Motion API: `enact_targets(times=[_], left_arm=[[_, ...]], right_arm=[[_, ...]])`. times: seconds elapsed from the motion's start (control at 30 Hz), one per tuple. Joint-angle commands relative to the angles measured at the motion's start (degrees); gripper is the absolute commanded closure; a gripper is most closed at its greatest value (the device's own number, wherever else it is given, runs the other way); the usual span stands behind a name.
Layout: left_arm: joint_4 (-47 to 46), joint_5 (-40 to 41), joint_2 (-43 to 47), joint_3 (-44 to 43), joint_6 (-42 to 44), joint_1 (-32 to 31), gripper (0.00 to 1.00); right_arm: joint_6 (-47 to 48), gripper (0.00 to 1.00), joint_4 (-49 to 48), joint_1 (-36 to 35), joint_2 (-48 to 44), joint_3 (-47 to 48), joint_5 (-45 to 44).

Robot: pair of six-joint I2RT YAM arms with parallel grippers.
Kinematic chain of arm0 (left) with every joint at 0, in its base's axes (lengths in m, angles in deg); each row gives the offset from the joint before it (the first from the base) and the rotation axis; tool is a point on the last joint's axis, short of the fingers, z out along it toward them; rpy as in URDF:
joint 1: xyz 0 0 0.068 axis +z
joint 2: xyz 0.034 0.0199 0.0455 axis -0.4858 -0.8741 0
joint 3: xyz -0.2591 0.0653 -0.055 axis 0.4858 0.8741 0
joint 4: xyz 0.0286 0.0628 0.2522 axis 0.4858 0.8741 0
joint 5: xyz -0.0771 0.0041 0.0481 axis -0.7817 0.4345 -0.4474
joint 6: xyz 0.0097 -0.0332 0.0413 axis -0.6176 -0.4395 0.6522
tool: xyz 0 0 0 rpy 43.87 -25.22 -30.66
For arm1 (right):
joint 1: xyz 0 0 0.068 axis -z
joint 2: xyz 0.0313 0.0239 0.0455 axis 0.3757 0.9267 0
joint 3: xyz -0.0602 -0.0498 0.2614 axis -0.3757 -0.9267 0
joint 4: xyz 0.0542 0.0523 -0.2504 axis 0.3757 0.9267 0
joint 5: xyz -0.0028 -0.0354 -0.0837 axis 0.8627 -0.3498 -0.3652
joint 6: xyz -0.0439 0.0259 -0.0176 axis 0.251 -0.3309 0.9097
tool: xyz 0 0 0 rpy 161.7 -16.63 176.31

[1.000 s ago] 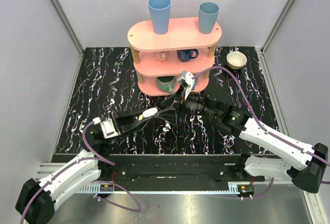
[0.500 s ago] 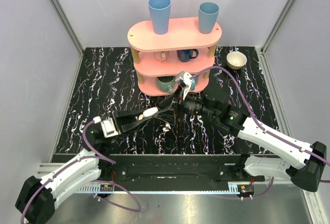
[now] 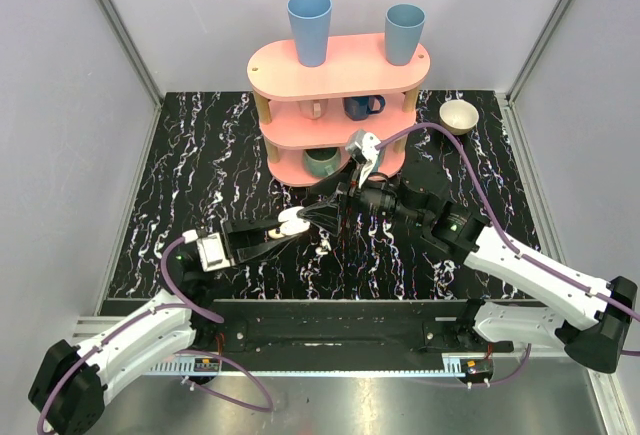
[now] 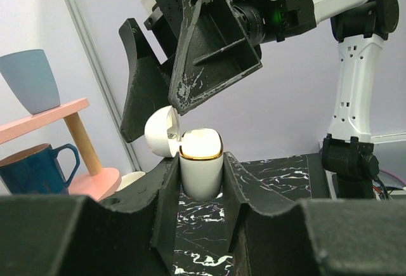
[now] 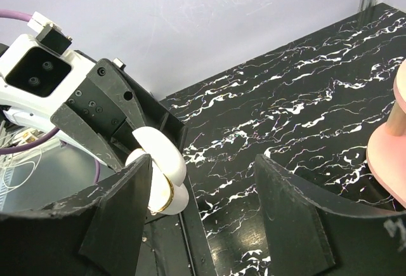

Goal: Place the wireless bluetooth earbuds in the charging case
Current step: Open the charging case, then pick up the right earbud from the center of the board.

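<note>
My arms (image 3: 135,340) are white shells with black joints, and purple cables (image 3: 440,140) loop along them. My left gripper (image 3: 283,225) is black, dotted with small screws (image 5: 95,106); my right gripper (image 3: 335,200) is scratched, a green light (image 4: 277,17) behind it.

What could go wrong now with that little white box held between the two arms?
The left gripper pinches the case only by its lower body; a bump from the open right gripper close by could tilt or free it. The lid hangs open beside a right finger, so a sideways move might flip it shut.
</note>
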Motion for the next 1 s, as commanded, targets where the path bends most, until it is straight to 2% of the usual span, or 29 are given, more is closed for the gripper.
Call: enact_targets(times=[0.0, 0.4, 0.73, 0.83, 0.9, 0.93, 0.97], left_arm=[[-3.5, -2.3, 0.9, -1.0, 0.3, -0.4, 1.00], [-1.5, 1.8, 1.8, -0.5, 1.5, -0.4, 1.00], [-0.6, 3.8, 2.0, -0.4, 1.7, -0.4, 1.00], [-0.4, 4.6, 2.2, -0.1, 2.2, -0.4, 1.00], [0.4, 4.9, 2.7, 0.0, 2.9, -0.5, 1.00], [1.1, 5.4, 2.9, 0.0, 3.1, -0.4, 1.00], [1.6, 5.6, 3.6, 0.1, 3.5, -0.4, 1.00]], right_arm=[[1.4, 0.28, -1.9, 0.1, -0.2, 2.5, -2.7], [2.5, 0.26, -3.7, 0.1, -2.4, 1.6, 0.5], [2.6, 0.26, -4.8, 0.1, -4.1, 0.4, -0.4], [2.6, 0.27, -5.7, 0.1, -5.5, -0.9, -2.9], [0.4, 0.27, -8.8, 0.1, -8.3, -3.6, -11.1], [-0.7, 0.27, -13.3, 0.1, -9.6, -7.5, -15.1], [-3.8, 0.27, -14.1, 0.3, -11.4, -8.9, -26.3]])
